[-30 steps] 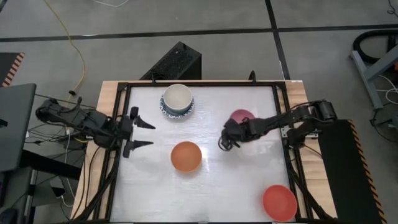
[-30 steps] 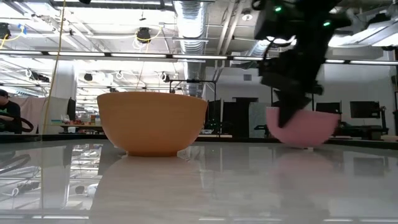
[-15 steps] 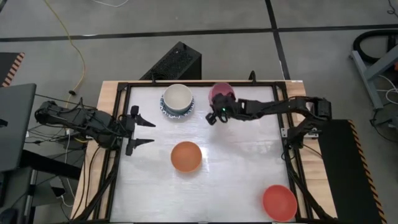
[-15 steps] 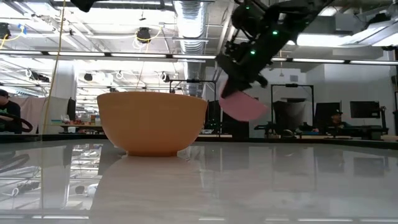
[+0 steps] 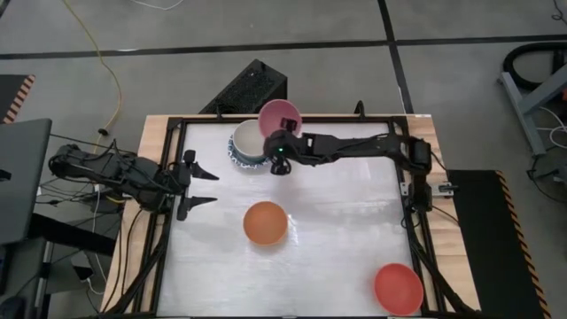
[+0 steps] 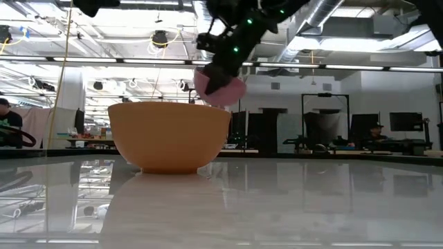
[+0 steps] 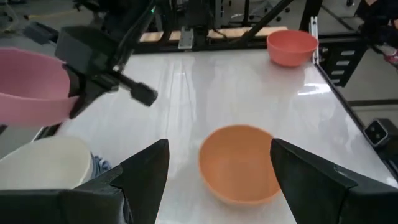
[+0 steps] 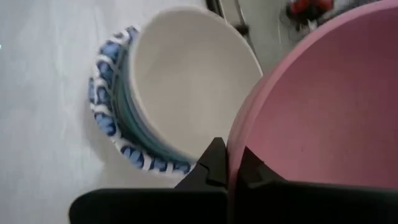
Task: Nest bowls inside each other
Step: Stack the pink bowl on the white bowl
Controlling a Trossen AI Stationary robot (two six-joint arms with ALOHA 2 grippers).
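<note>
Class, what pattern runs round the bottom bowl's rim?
Blue-and-white looping pattern on the bottom bowl, clearest in the right wrist view.

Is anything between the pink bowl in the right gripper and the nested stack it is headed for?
Nothing visible. The right gripper is shut on the rim of the round pink bowl, held in the air beside the stack of bowls, whose cream top bowl is empty. The orange bowl sits well off that path.

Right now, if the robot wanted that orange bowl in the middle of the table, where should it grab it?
Probably by the rim, from above. The orange bowl sits upright and open, apart from the other bowls, so one finger could slip inside its thin wall and one outside. The open left hand is the nearer one; the right hand holds the pink bowl.
</note>
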